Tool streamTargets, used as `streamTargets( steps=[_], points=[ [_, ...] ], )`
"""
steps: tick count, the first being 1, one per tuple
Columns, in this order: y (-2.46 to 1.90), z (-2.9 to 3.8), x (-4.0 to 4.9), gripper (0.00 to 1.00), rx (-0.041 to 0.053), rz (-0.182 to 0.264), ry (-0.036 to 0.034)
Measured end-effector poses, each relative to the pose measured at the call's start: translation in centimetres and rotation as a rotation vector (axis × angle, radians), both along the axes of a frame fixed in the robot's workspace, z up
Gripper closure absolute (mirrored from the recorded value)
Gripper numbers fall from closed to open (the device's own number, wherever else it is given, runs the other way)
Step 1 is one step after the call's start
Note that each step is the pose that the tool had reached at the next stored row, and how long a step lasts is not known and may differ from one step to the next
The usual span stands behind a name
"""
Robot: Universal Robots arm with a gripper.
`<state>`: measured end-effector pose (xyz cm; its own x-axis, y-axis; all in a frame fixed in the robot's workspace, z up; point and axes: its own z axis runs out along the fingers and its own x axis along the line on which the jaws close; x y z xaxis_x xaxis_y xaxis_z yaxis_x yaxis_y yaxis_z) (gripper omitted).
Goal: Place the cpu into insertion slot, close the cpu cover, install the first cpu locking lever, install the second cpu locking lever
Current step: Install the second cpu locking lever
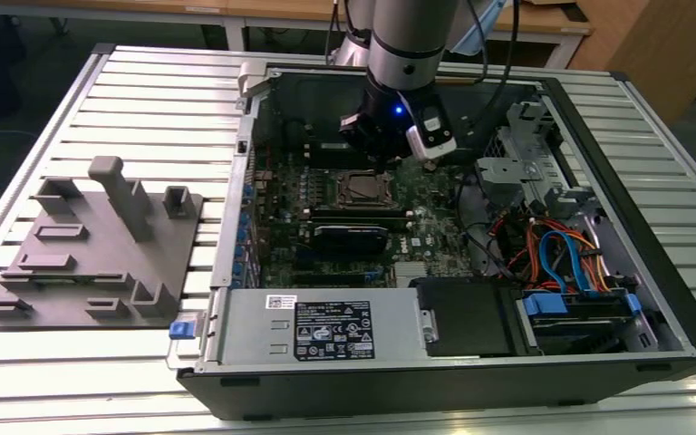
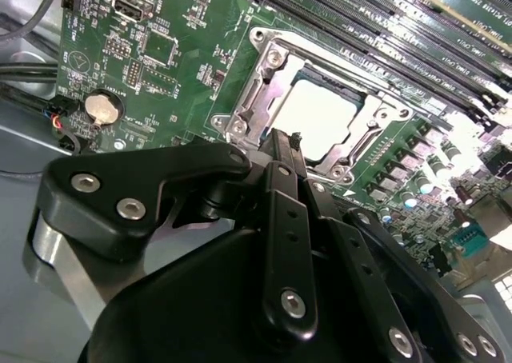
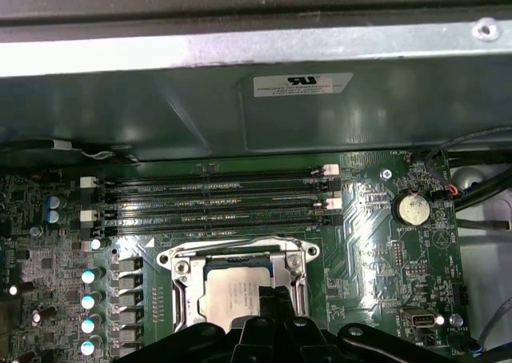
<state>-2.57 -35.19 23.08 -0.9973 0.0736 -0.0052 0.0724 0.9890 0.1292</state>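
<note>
The cpu (image 2: 320,115) lies flat in its socket on the green motherboard, its pale metal top showing through the window of the cpu cover (image 2: 258,85). The cover is down over the chip as a silver frame. In the first wrist view the cpu (image 3: 230,297) and the cpu cover (image 3: 240,255) sit just beyond the black fingertips. My gripper (image 2: 284,143) is shut, its tips together at the edge of the socket frame; whether a locking lever is pinched there is hidden. In the exterior view the gripper (image 1: 384,156) hangs just above the socket (image 1: 361,188).
Long black memory slots (image 3: 212,203) run beside the socket, with a row of capacitors (image 3: 90,299) along one side and a coin battery (image 3: 411,209) nearby. The open computer case (image 1: 239,91) walls surround the board. A grey fixture block (image 1: 94,249) stands at the exterior view's left.
</note>
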Motion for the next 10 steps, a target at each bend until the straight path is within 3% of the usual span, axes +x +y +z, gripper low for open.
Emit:
streamTargets(
  steps=[6, 8, 10],
  points=[
    [-0.24, 0.08, -0.01, 0.90, -0.0003, 0.000, 0.0001],
    [-0.24, 0.93, 0.00, 0.90, 0.0000, 0.000, 0.0000],
    [-0.24, 1.35, 0.00, 0.90, 0.0000, 0.000, 0.0000]
  ],
)
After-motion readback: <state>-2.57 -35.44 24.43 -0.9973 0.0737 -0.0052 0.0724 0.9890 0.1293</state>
